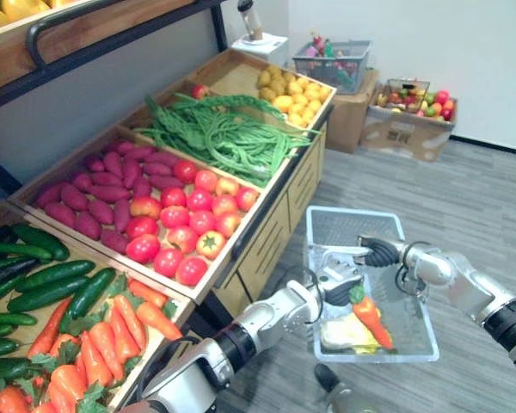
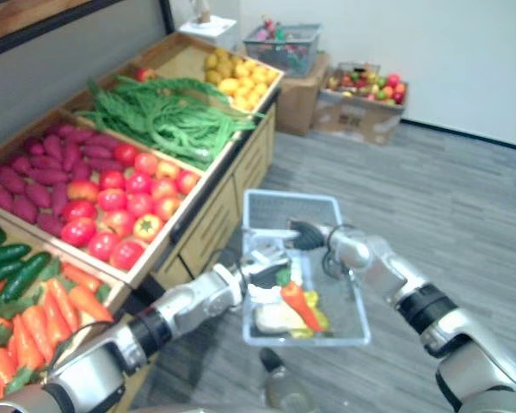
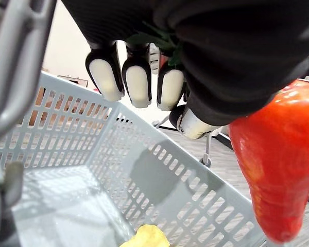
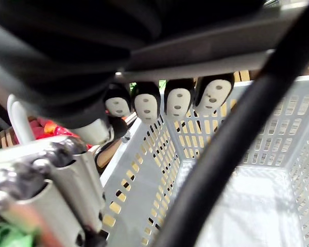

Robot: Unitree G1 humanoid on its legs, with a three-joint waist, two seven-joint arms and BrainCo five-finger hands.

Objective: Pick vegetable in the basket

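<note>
Crates of produce fill the wooden stand [image 1: 267,225] on the left: cucumbers [image 1: 34,284] and loose carrots [image 1: 95,344] nearest, then purple sweet potatoes [image 1: 95,189] beside tomatoes [image 1: 189,224], a heap of green beans [image 1: 215,133] farther back, and yellow fruit [image 1: 297,90] in the farthest crate. Just right of the stand's near end, the left hand [image 1: 340,288] reaches in over the left rim of the basket [image 1: 353,225], a pale mesh tub held above the grey floor [image 1: 464,198]. Its fingers [image 3: 139,85] are curled in against the thumb, pinching the leafy green top of the carrot [image 1: 371,318], so the carrot hangs directly below and slightly right of the hand, inside the basket walls, with its orange tip pointing down toward the near right corner. Under it, on the basket's bottom, lie a yellow piece [image 3: 147,236] and something pale [image 1: 340,335]; whether the carrot's tip touches them cannot be told. Farther right, the right hand [image 1: 383,252] is above the middle of the basket, its fingertips [image 4: 177,103] bent over in a row, closed round the basket's raised handle. Well beyond, against the far wall, a cardboard box [image 1: 408,129] holds mixed fruit, with another wire basket [image 1: 331,62] to its left.
</note>
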